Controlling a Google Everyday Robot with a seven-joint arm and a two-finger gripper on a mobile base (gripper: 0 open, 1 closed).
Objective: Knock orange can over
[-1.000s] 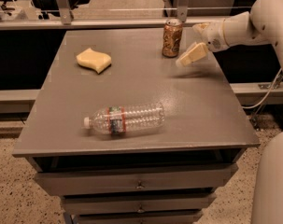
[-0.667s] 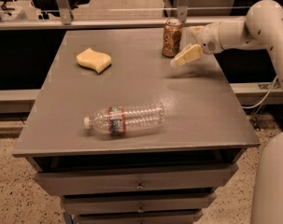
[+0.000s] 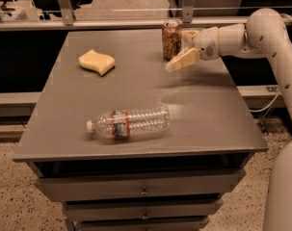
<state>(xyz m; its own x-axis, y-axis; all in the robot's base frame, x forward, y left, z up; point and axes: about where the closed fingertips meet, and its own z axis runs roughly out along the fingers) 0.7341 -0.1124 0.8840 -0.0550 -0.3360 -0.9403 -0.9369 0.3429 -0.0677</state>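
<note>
On the left, the yellow sponge [image 3: 96, 61] lies where it lay a second ago, and the clear plastic bottle [image 3: 128, 123] rests on its side near the front edge, cap pointing left, also unmoved. Further right, the orange can [image 3: 171, 39] stands upright at the back of the table, not yet tipped. The gripper [image 3: 183, 46] has slid leftward since the earlier frame and is now just beside the can's right flank; its jaws are spread apart, gripping nothing, with one pale finger by the can's upper right and the other angled down and to the left, in front of the can's base. The white arm [image 3: 266, 32] reaches in from the right edge. The table [image 3: 208, 114] has a flat grey top with drawers [image 3: 143, 189] beneath. A metal rail [image 3: 112, 24] runs behind it, and the floor [image 3: 10, 196] is speckled.
</note>
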